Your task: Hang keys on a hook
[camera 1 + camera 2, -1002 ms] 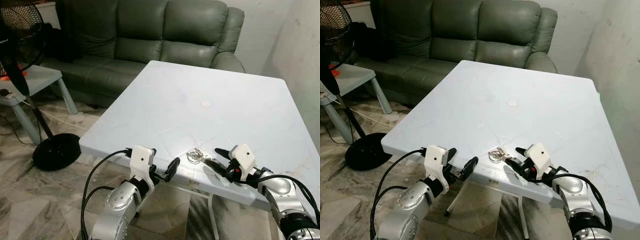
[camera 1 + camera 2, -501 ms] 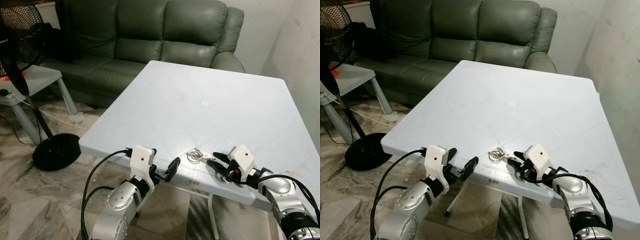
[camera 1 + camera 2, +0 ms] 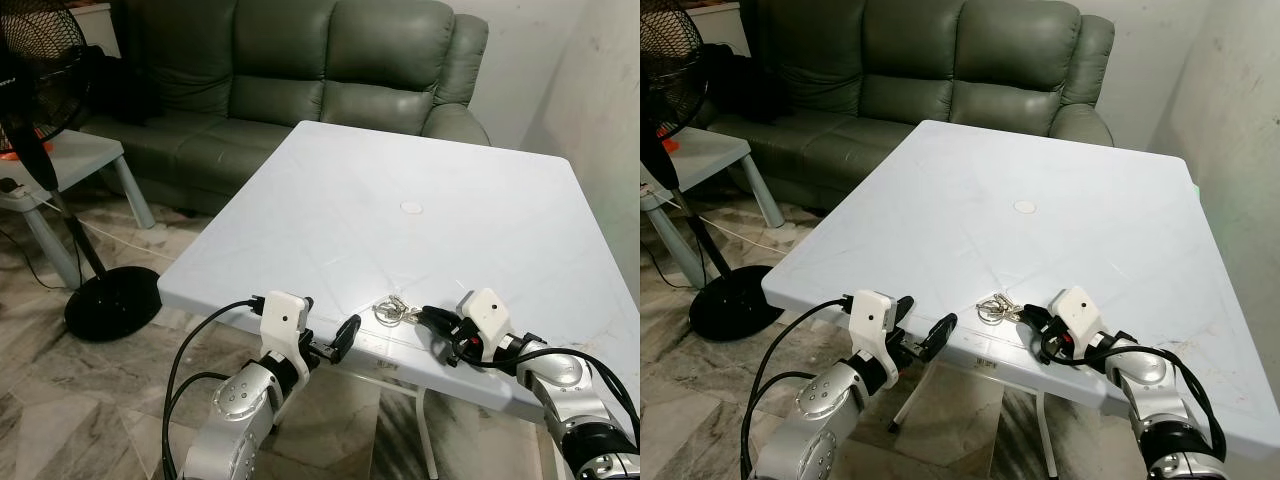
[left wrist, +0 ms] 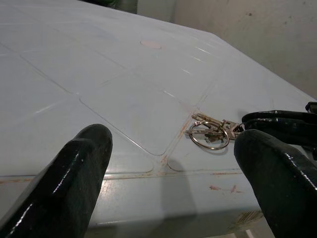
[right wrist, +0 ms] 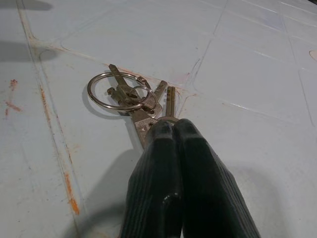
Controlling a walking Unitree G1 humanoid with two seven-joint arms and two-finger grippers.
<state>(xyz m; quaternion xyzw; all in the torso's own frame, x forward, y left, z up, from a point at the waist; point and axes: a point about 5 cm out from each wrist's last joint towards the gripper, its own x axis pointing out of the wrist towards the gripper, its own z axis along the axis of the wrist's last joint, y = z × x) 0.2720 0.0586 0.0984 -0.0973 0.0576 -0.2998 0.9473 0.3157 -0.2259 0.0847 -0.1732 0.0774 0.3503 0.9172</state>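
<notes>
A bunch of silver keys (image 3: 392,311) on a ring lies on the white table (image 3: 330,180), close to its near edge. My right gripper (image 3: 432,318) rests low on the tabletop just right of the bunch. Its two black fingers (image 5: 198,163) are pressed together, and the key heads (image 5: 148,116) run under their tips. The ring (image 5: 116,91) and the key blades stick out beyond the fingertips. My left gripper (image 3: 328,336) hovers open at the table's near edge, left of the keys (image 4: 210,134), with nothing between its fingers (image 4: 81,173).
A green sofa (image 3: 300,70) stands behind the table. A black standing fan (image 3: 40,90) and a small side table (image 3: 85,155) are at the left. A small white disc (image 3: 411,208) lies mid-table. A wall runs along the right.
My right gripper's fingers have closed from open onto the key heads. The left arm has not moved.
</notes>
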